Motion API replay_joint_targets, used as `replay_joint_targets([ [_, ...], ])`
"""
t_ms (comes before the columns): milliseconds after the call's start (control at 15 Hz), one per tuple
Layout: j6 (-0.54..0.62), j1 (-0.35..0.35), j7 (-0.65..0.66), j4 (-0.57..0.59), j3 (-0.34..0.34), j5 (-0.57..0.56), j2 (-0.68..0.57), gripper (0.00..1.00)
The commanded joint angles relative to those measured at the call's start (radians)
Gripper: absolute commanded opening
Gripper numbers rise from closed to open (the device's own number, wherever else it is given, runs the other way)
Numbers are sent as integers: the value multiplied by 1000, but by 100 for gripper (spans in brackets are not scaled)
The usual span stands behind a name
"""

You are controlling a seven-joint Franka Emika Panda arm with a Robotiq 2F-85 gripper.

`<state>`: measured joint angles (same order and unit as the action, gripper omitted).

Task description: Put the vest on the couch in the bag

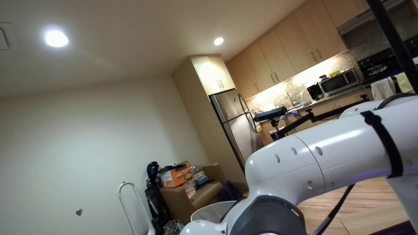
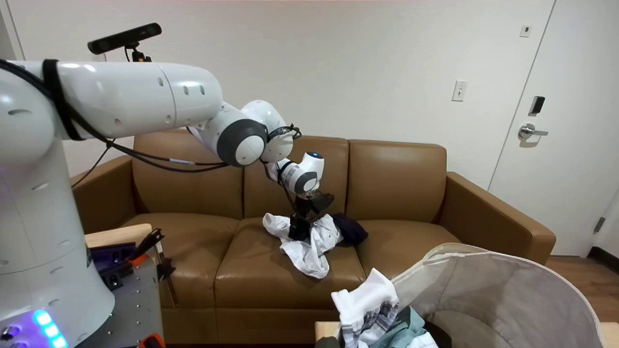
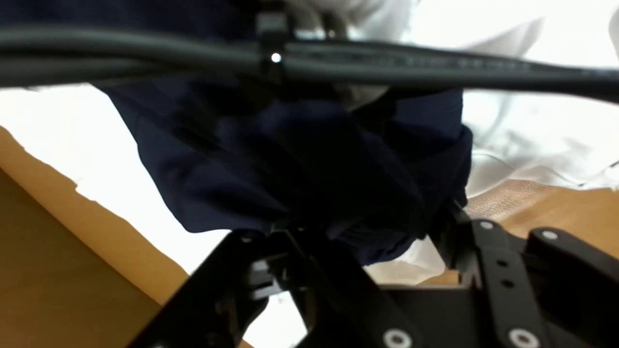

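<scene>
Navy and bunched, the vest (image 2: 350, 230) lies on the couch (image 2: 396, 179) against white cloth (image 2: 310, 258); the gripper (image 3: 370, 224) is down at it, jaws well apart, vest between them, apparently ungripped; the reach looks done; grasping, lifting and dropping into the bag (image 2: 508, 290) remain.

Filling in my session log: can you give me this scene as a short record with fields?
Vest: dark navy, on the couch, not yet in the bag
Bag: pale grey, mouth open, in front of the couch
Gripper: open, vest showing between its fingers
White cloth: on the couch, against the vest
Teal cloth: at the bag's edge
</scene>
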<state>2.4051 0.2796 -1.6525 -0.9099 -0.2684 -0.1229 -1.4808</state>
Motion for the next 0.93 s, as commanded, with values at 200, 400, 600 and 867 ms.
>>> replay_joint_targets([
  [200, -103, -31, -20, 13, -40, 85, 0, 8],
  [400, -128, -21, 26, 32, -27, 116, 1, 4],
  [600, -211, -11, 53, 104, -8, 103, 1, 6],
  [867, -233, 8, 80, 252, 24, 87, 7, 6],
])
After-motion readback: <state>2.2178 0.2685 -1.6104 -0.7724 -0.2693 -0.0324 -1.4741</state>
